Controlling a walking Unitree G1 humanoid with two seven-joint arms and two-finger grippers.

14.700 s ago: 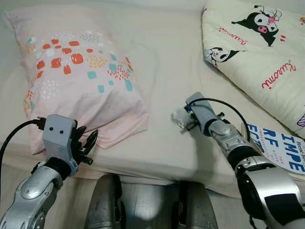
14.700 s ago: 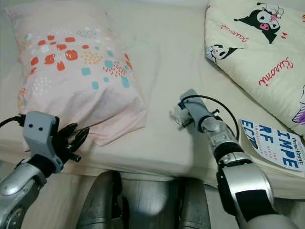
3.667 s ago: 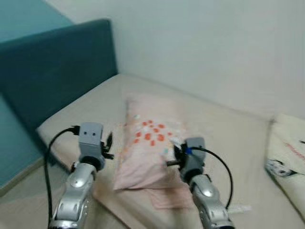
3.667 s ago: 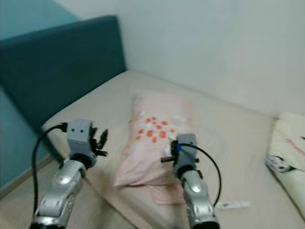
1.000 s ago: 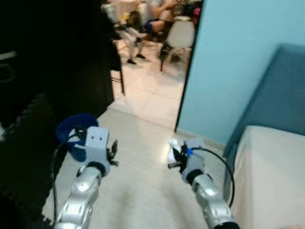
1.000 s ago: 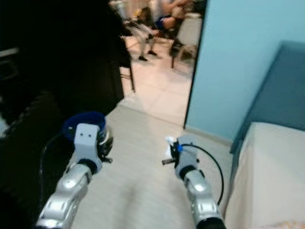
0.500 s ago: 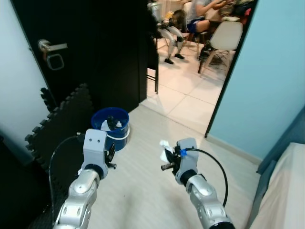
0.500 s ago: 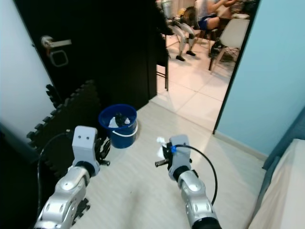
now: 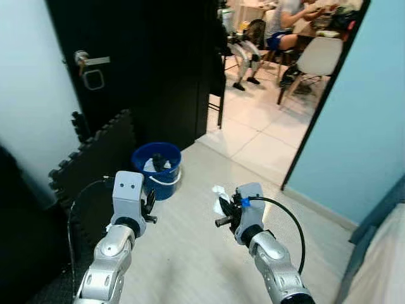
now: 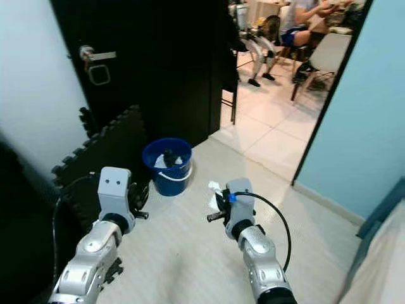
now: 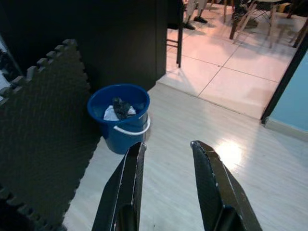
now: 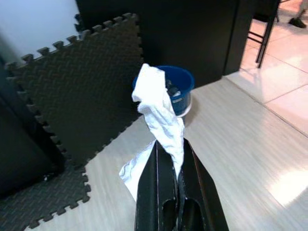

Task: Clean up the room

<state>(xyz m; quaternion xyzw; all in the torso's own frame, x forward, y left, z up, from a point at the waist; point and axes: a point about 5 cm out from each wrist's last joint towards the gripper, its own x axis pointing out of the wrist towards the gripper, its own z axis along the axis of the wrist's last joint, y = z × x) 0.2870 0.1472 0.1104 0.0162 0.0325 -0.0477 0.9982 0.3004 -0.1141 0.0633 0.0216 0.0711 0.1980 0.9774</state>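
bucket (image 9: 156, 170): blue, white handle | crumpled tissue (image 12: 159, 108): white | foam mat (image 10: 104, 158): black, interlocking toothed edge, ribbed texture | door (image 9: 145, 63): black, silver handle | floor (image 10: 190, 253): pale wood-grain planks | wall (image 9: 373, 107): light blue | right hand (image 12: 169, 192): black fingers | chair (image 9: 316, 60): white

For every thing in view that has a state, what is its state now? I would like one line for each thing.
Left gripper: open, holding nothing, aimed toward the bucket.
Right gripper: shut on the white tissue.
White tissue: crumpled, pinched between the fingers, hanging above the floor.
Blue bucket: upright on the floor, some trash already inside.
Black door: open to the tiled room.
Foam mat: leaning upright against the wall.
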